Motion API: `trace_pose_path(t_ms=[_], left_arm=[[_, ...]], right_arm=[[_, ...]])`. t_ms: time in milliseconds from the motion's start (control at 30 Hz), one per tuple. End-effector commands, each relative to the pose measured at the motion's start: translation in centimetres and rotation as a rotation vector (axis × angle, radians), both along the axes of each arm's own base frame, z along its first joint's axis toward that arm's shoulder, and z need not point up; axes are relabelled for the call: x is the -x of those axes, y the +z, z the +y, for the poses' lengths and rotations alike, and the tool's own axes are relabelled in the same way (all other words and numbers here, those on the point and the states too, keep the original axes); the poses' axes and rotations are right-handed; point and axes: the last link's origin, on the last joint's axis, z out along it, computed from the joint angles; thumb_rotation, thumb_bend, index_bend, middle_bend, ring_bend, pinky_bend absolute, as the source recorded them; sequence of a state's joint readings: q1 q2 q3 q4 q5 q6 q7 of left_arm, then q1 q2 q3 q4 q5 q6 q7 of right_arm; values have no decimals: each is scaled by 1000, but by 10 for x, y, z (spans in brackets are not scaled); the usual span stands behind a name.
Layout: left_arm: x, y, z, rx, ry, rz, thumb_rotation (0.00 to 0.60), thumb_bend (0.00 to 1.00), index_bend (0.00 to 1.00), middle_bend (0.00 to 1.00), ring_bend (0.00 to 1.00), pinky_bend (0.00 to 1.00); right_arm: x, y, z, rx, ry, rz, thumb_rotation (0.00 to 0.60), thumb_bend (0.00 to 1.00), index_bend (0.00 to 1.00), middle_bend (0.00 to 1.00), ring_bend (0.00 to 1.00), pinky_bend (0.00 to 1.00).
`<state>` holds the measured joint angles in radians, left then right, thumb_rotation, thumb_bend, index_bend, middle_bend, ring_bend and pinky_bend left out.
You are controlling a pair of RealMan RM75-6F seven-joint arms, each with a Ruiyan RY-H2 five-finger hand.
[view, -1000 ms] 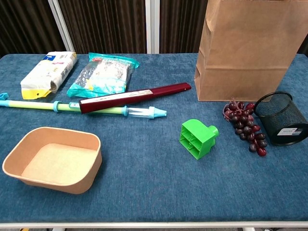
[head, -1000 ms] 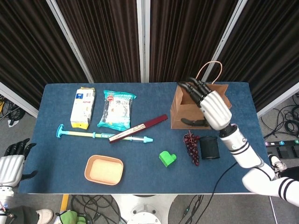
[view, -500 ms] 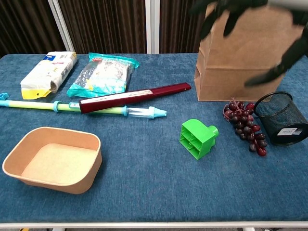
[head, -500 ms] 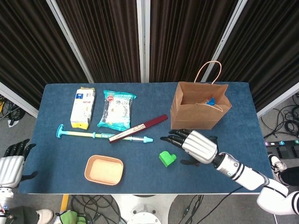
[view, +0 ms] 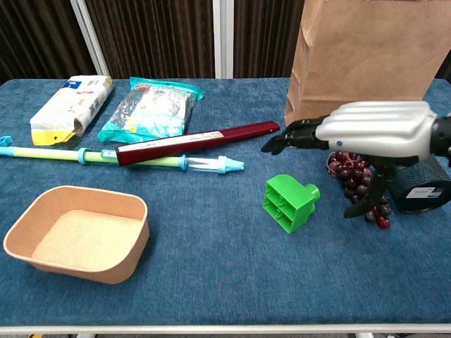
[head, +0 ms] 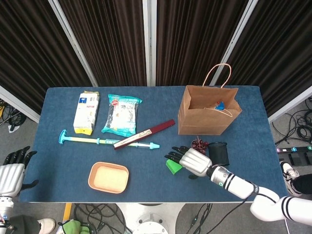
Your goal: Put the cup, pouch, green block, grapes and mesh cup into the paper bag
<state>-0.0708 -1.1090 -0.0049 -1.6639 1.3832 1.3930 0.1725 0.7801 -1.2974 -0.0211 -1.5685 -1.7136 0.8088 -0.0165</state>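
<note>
My right hand (head: 192,161) hovers low with its fingers spread and empty, just right of the green block (head: 171,166), which it partly hides in the head view. In the chest view that hand (view: 373,132) hangs above the green block (view: 290,202) and in front of the dark grapes (view: 350,176) and the black mesh cup (view: 419,186). The paper bag (head: 208,116) stands upright behind them, with something blue inside. A teal pouch (head: 122,113) lies at the back left. My left hand (head: 10,171) stays off the table's left front corner, holding nothing.
A white packet (head: 86,111) lies beside the teal pouch. A teal stick (head: 97,141) and a maroon box (head: 145,134) lie across the middle. A tan tray (head: 108,177) sits near the front edge.
My right hand has come away from the paper bag's mouth, moved down towards the front, and now hovers by the green block and grapes. The objects on the table have not moved.
</note>
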Motion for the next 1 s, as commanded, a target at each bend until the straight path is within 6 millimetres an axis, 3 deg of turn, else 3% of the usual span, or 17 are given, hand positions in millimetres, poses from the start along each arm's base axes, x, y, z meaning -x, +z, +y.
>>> trace_pose_path(t_ms=[33, 433, 533, 667, 767, 867, 1000], left_arm=[[1, 0, -1, 0, 1, 0, 600, 0, 243, 196, 140, 148], [5, -1, -2, 0, 10, -8, 600, 0, 243, 196, 139, 147], [5, -1, -1, -1, 13, -10, 600, 0, 243, 196, 139, 147], [7, -2, -1, 1, 19, -13, 600, 0, 243, 196, 139, 147], [8, -2, -1, 2, 20, -15, 600, 0, 244, 196, 140, 147], [8, -2, -2, 1, 21, -15, 600, 0, 243, 196, 139, 147], [10, -2, -3, 2, 18, -15, 600, 0, 243, 196, 140, 148]], right_arm=[[2, -11, -2, -3, -10, 20, 600, 0, 0, 101, 31, 175], [1, -46, -15, -7, -56, 13, 600, 54, 96, 161, 41, 175], [-1, -50, -16, -6, -51, 1, 600, 73, 191, 246, 66, 178], [-4, -51, -17, 13, -41, -31, 600, 145, 420, 412, 174, 224], [-7, -46, -19, 43, -35, -75, 600, 175, 511, 450, 204, 240], [-17, -30, -24, 85, -26, -157, 600, 176, 519, 447, 205, 246], [-41, 10, -30, 163, 26, -319, 600, 176, 521, 443, 205, 258]])
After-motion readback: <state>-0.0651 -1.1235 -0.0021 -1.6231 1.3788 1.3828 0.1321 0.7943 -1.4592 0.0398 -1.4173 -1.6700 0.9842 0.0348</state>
